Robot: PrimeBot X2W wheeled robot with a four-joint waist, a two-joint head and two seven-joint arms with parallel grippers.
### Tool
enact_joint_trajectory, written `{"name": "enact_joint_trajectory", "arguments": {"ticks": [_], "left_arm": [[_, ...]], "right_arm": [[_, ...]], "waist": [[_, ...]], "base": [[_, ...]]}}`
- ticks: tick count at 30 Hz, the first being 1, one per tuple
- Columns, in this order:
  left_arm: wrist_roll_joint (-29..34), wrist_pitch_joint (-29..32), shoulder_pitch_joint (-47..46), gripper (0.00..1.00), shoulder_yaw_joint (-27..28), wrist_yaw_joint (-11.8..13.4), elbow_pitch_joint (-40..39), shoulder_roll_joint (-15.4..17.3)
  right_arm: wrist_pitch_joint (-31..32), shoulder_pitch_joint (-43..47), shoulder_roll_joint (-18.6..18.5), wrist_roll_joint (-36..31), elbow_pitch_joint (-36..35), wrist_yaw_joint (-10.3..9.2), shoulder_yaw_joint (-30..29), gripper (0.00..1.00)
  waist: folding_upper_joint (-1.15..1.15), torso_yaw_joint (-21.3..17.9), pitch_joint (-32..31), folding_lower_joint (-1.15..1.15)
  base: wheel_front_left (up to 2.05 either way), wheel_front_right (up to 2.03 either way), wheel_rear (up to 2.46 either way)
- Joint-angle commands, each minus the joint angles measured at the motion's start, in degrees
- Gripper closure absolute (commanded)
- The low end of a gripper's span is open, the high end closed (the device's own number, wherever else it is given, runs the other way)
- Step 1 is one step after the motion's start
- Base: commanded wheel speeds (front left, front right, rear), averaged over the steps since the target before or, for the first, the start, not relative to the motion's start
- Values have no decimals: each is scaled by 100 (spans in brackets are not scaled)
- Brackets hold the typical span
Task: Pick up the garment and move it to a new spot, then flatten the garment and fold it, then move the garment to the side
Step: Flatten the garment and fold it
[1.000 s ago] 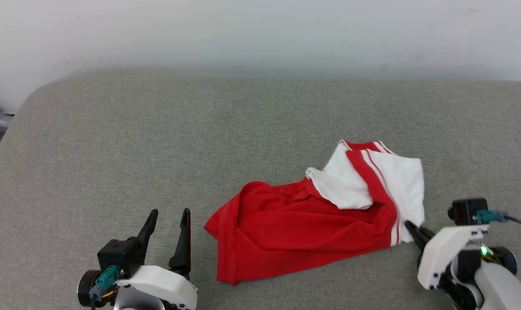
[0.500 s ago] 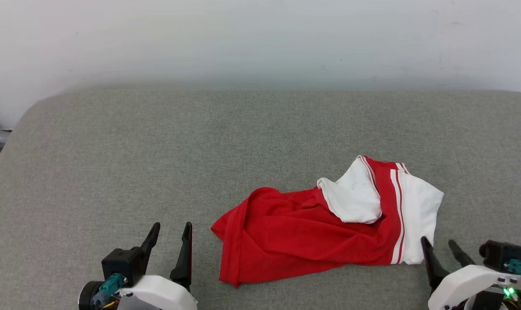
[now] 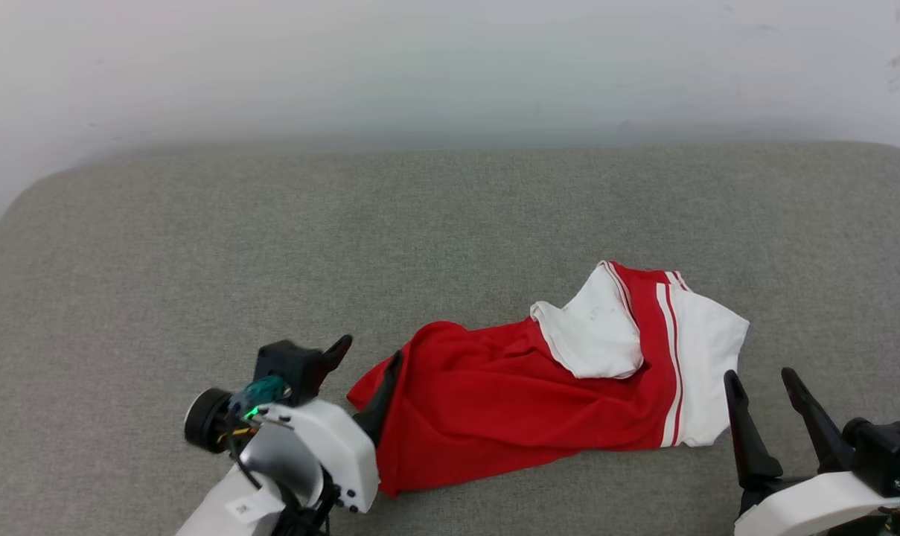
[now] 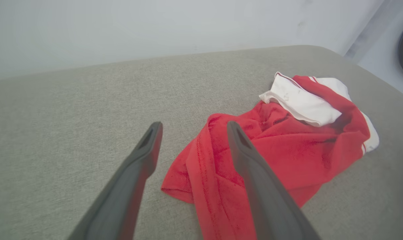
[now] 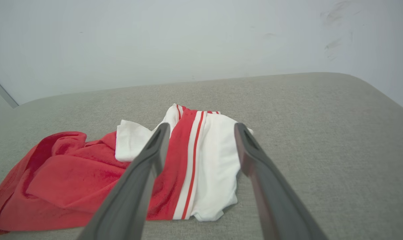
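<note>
Change since a second ago: the right gripper (image 3: 759, 374), then pinched shut on the white sleeve edge of the jersey T-shirt (image 3: 524, 402), has let go and drawn back to the lower right corner of the head view. Its fingers now stand wide apart, holding nothing and clear of the cloth. The left gripper (image 3: 369, 350), previously upright at the lower left and apart from the shirt, has swung toward it. It is spread wide and holds nothing. One finger lies against the red hem at the shirt's left end (contact cannot be confirmed). The whole head view has shifted too, so the camera has moved.

Jersey T-shirt: crumpled, lying on the surface in the lower centre to right of the head view. The red body is bunched to the left, and the white sleeves with red-and-white stripes are to the right, one sleeve folded over the red.

Surface and room: a grey woven upholstered surface (image 3: 196, 246) with rounded far corners, backed by a pale plain wall (image 3: 450, 59). There are dark scuff marks (image 5: 333, 43) on the wall at the upper right of the right wrist view.

Writing: a small white sticker (image 3: 245, 508) on the left arm, print too small to read. A green light (image 3: 252, 412) glows at that wrist.
</note>
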Motion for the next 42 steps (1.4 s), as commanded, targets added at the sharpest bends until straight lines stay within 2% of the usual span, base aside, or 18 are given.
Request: {"name": "enact_joint_trajectory", "arguments": {"ticks": [1,8,16,23,24,25,27,29,34,42], "left_arm": [[43,322,-360,0,-182,-172,50,-44],[89,1491,-1441,0,-740,-673,505,-106],[134,2495,-2161,0,-1053,-820,1641,19],[-108,3625,-2184,0,-1513,-934,2301,207],[-221,3898,-2123,10,-1627,-948,2386,233],[-314,4118,-2074,55,-1731,-969,2426,259],[-433,4313,-2069,100,-1905,-974,2377,331],[-466,4196,-2108,100,-1958,-969,2295,440],[-566,3587,-2044,100,-1689,-891,2015,574],[-836,3032,-1134,100,-1174,-218,819,1041]], "right_arm": [[64,60,16,28,-146,-4,88,0],[71,-150,17,156,-340,-4,351,0],[-86,-226,17,399,-127,-4,445,0],[-178,-189,17,576,65,-4,412,0],[-191,-204,16,584,89,-4,422,0],[-202,-226,16,591,109,-4,439,0],[-198,-281,17,629,161,-4,491,0],[-209,-328,17,678,193,-4,537,0],[-203,-266,16,719,278,-4,515,0],[-149,-107,16,613,268,-4,439,0]], "waist": [[0,-100,142,0],[0,-434,535,0],[0,-823,858,0],[0,-924,934,0],[0,-925,930,0],[0,-924,926,0],[0,-922,907,0],[0,-909,882,0],[0,-826,759,0],[0,-505,414,0]], "base": [[0,0,0],[0,0,0],[0,0,0],[0,0,0],[0,0,0],[0,0,0],[0,0,0],[0,0,0],[0,0,0],[0,0,0]]}}
